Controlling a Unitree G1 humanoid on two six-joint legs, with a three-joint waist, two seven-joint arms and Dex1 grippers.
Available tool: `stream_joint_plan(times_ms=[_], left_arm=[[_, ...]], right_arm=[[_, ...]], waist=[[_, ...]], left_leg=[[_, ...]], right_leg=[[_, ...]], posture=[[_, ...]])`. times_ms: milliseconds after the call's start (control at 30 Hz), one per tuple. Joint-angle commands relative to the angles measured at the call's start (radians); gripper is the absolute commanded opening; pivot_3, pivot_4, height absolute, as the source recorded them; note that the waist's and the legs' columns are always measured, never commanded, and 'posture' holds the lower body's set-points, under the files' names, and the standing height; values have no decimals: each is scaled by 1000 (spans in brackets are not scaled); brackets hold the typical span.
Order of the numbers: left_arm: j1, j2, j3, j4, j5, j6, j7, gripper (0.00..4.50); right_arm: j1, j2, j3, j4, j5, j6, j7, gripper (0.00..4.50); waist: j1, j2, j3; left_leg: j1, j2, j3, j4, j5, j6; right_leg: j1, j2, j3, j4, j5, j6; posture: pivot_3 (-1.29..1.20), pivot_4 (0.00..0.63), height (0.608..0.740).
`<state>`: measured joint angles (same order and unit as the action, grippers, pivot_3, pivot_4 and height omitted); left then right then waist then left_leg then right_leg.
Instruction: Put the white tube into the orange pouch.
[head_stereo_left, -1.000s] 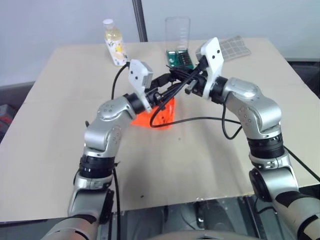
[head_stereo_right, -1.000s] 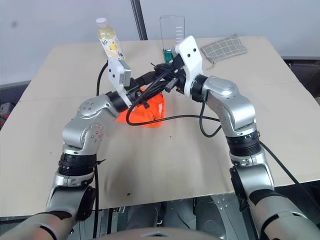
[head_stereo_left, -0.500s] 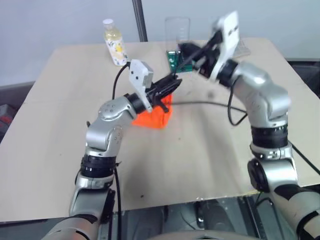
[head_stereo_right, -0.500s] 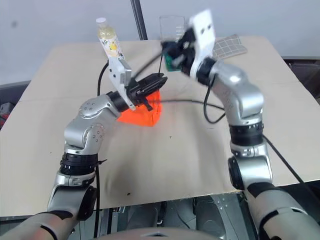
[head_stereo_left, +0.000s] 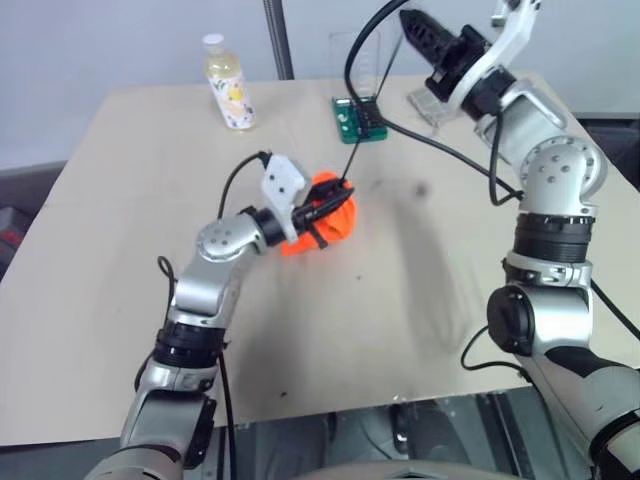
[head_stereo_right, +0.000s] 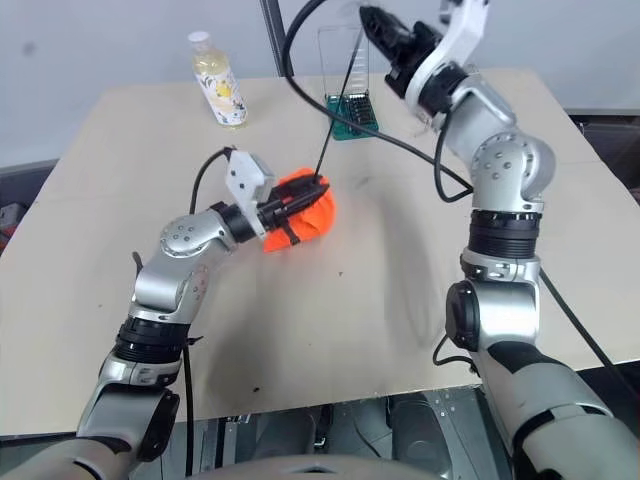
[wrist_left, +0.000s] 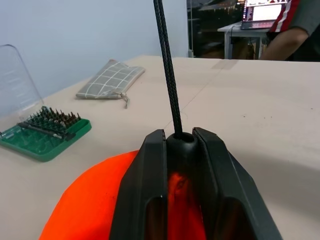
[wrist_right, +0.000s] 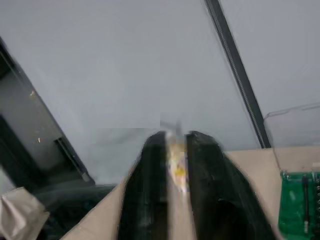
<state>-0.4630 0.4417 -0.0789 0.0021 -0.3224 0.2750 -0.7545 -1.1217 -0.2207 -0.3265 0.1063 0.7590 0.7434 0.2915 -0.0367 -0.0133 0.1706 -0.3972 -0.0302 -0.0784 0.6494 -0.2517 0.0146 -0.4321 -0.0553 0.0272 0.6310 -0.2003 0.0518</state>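
A pale beige surface (head_stereo_left: 120, 250) filled mid-frame before a plain light grey-blue wall (head_stereo_left: 100, 40); a dark pole (head_stereo_left: 277, 40) rose at upper centre.

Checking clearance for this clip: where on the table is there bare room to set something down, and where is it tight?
The near half of the table is bare, as is the left side below the yellowish bottle. It is crowded at the far edge: bottle, green bit set and grey checked pouch. The centre holds the orange pouch, pinched by the left gripper.
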Motion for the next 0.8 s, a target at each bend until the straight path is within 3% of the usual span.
stream_joint_plan(times_ms=[33, 67, 167, 300, 533, 667, 800], left_arm=[[11, -5, 38, -40, -38, 13, -8, 1820], [14, -13, 47, -50, -25, 8, 22, 2425], [52, 1, 73, -115, -36, 31, 40, 3828], [197, 83, 158, -268, -76, 113, 41, 3828], [575, 216, 340, -416, -86, 148, 10, 3828], [713, 210, 433, -434, -89, 123, 31, 3828], [772, 190, 445, -460, -93, 106, 37, 3828]], right_arm=[[21, -58, 19, -88, 6, 23, 29, 2141], [46, -75, 33, -98, 8, 54, 35, 2689], [148, -155, 89, -186, 20, 116, 114, 2707], [371, -322, 142, -306, 4, 151, 263, 2707], [744, -485, 172, -264, -173, -148, 523, 2707], [907, -530, 128, -193, -163, -251, 696, 2707], [965, -546, 92, -87, -180, -348, 789, 2707]], waist=[[-1, 0, 0], [0, 0, 0], [0, -1, 0], [0, -1, 0], [2, -1, 0], [9, -1, 0], [22, -1, 1]], left_leg=[[-1, 0, 0, 0, 0, 0], [-2, 0, 0, 0, -1, 1], [-2, 1, 0, 0, -2, 3], [-1, 2, 1, 1, -2, 4], [0, 5, 3, 1, -3, 5], [3, 6, 3, 2, -3, 5], [10, 6, 4, 4, -3, 5]], right_leg=[[-1, 0, 0, 0, 0, 0], [-1, 0, 0, -1, 0, 0], [-1, 0, 0, 0, 0, 0], [-1, -1, 1, 1, 0, 0], [1, 1, 1, -2, 0, 0], [4, 1, 0, -4, 0, 0], [12, 1, 0, -4, -2, -2]], posture=[[0, 150, 740], [0, 150, 740], [0, 150, 740], [0, 150, 740], [0, 150, 740], [0, 150, 740], [0, 150, 740]])
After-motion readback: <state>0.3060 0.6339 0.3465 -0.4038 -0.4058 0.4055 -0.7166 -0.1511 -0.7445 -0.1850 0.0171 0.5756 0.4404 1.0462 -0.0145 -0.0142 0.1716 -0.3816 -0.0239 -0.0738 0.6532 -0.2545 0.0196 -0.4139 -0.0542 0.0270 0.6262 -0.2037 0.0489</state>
